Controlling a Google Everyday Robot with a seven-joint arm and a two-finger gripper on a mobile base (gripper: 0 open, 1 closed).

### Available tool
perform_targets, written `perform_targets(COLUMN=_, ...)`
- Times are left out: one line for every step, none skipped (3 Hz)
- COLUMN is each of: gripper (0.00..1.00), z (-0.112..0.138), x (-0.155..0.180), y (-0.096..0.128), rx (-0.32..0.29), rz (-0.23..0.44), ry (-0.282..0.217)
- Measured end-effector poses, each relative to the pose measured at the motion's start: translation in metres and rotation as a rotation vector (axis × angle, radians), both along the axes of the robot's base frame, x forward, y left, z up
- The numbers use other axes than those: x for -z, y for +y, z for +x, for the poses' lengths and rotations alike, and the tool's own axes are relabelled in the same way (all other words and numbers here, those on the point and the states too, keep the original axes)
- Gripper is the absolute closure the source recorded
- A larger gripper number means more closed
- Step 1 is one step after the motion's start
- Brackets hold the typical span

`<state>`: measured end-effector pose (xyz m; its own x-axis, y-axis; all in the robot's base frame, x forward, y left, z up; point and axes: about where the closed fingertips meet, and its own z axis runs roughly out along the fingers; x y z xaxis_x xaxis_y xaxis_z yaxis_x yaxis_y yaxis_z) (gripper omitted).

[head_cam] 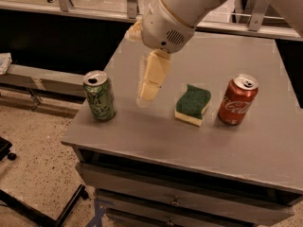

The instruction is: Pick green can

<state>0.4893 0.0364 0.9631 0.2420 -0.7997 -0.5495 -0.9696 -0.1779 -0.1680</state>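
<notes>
At three o'clock of the green can [100, 96], your hand [147, 94] is hovering empty; I cannot tell how open; holding still, you are not risking toppling it.

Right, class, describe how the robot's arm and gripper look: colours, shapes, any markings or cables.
The arm is white, thick and rounded, ending in a domed wrist housing with a dotted vent grille. The gripper, above the table between the green can and sponge, is cream and blocky, in stacked segments. No cables or markings show.
</notes>
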Motion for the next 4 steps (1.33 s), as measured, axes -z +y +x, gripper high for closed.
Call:
perform_targets(gripper=0.00, z=0.000, x=0.000, y=0.000, rx=0.000, rz=0.000, ry=0.000)
perform_targets(gripper=0.00, z=0.001, x=0.007, y=0.009, rx=-0.008, rz=-0.004, ry=0.010)
perform_targets(gripper=0.00, z=0.005, x=0.022, y=0.035, rx=-0.043, rz=0.002, ry=0.033)
perform_targets(gripper=0.00, z=0.011, x=0.035, y=0.064, rx=-0.074, rz=0.016, ry=0.051)
